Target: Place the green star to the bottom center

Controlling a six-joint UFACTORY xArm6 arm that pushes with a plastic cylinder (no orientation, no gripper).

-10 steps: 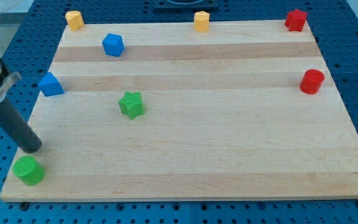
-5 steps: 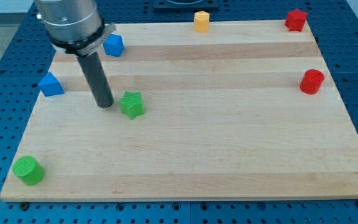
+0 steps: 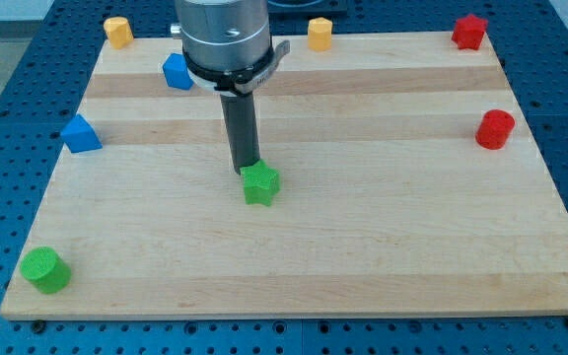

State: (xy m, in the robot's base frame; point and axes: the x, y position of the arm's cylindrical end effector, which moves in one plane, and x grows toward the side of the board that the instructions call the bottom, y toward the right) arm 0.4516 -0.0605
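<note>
The green star (image 3: 260,184) lies on the wooden board (image 3: 383,227), a little left of the board's middle. My tip (image 3: 246,169) touches the star's upper left edge, on its side toward the view's top. The dark rod rises from there to the arm's grey body at the view's top.
A green cylinder (image 3: 45,269) sits at the board's bottom left corner. A blue block (image 3: 81,133) is at the left edge, another blue block (image 3: 176,71) is partly behind the arm. Two yellow blocks (image 3: 117,31) (image 3: 319,33), a red star (image 3: 469,31) and a red cylinder (image 3: 495,129) line the top and right.
My tip swept from the board's lower left up to the star's left, then pushed the green star right and down the view.
</note>
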